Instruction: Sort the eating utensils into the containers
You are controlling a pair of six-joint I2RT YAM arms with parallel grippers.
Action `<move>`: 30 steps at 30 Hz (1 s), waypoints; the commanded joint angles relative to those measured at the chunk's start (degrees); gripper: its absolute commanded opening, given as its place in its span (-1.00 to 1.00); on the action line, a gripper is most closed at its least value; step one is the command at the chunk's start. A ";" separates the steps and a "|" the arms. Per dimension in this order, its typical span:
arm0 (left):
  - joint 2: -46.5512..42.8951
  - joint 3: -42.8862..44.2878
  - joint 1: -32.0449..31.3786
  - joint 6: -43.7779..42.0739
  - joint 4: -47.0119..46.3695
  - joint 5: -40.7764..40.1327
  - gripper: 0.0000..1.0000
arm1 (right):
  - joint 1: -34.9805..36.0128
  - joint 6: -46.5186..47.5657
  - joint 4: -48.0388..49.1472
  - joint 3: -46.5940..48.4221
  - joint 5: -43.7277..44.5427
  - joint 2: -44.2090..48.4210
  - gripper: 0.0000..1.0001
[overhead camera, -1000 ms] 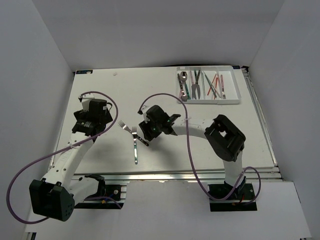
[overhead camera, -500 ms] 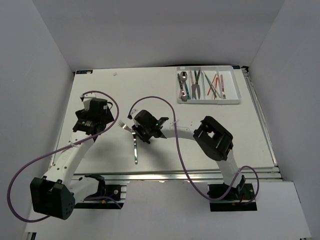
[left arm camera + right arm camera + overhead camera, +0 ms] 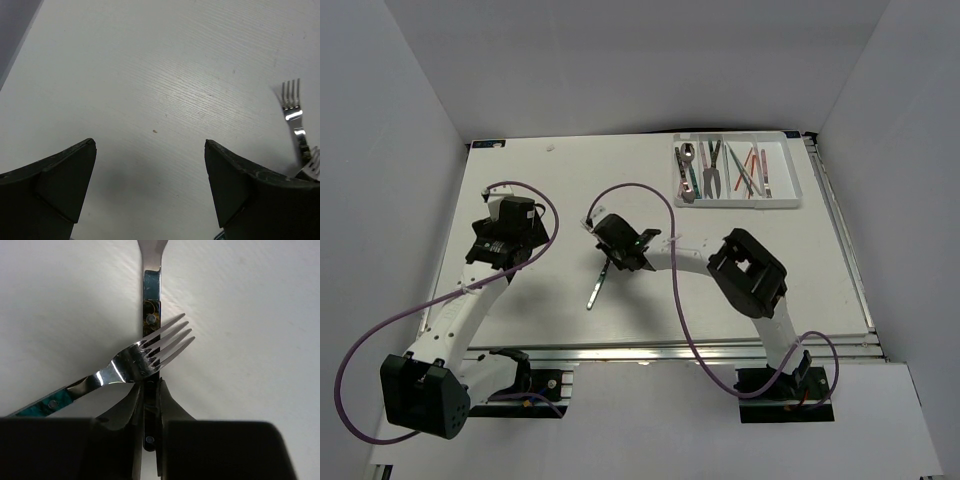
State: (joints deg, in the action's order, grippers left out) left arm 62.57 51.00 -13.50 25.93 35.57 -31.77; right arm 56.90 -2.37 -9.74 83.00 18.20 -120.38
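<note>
My right gripper (image 3: 150, 387) is shut on the dark handle of a fork (image 3: 151, 315) that lies on the white table. A second fork (image 3: 130, 362) with a teal handle lies with its tines across that handle. In the top view the right gripper (image 3: 607, 250) reaches the table's middle and covers the gripped fork, and the teal-handled fork (image 3: 595, 288) lies just below it. My left gripper (image 3: 150, 165) is open and empty, left of both forks (image 3: 292, 107). In the top view the left gripper (image 3: 510, 250) hovers at the table's left. The white tray (image 3: 783, 170) at the back right holds several utensils.
The tray's slots hold spoons, forks and orange-red chopsticks (image 3: 752, 165). Purple cables loop over both arms. The table's left edge (image 3: 455, 250) lies close to the left arm. White walls close in the table on three sides.
My right gripper has moved left over the two forks and shut on one fork's handle. The teal-handled fork has tilted slightly. The left arm has barely moved.
</note>
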 commanded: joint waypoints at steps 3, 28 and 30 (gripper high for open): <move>-0.08 0.24 0.14 -0.44 -0.59 0.74 0.96 | -1.80 4.04 -2.04 -0.29 9.49 2.68 -1.00; 4.14 -3.10 -0.65 -5.98 -8.42 35.47 0.96 | -4.78 8.17 -3.79 4.96 11.86 15.36 -1.00; 4.67 -2.93 -0.65 -5.90 -7.98 34.06 0.96 | -4.87 10.27 -4.15 7.78 15.61 14.91 -1.00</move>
State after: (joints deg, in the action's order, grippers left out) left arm 68.14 47.94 -14.11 20.67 28.08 2.57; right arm 52.82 4.54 -14.28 85.21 26.98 -106.15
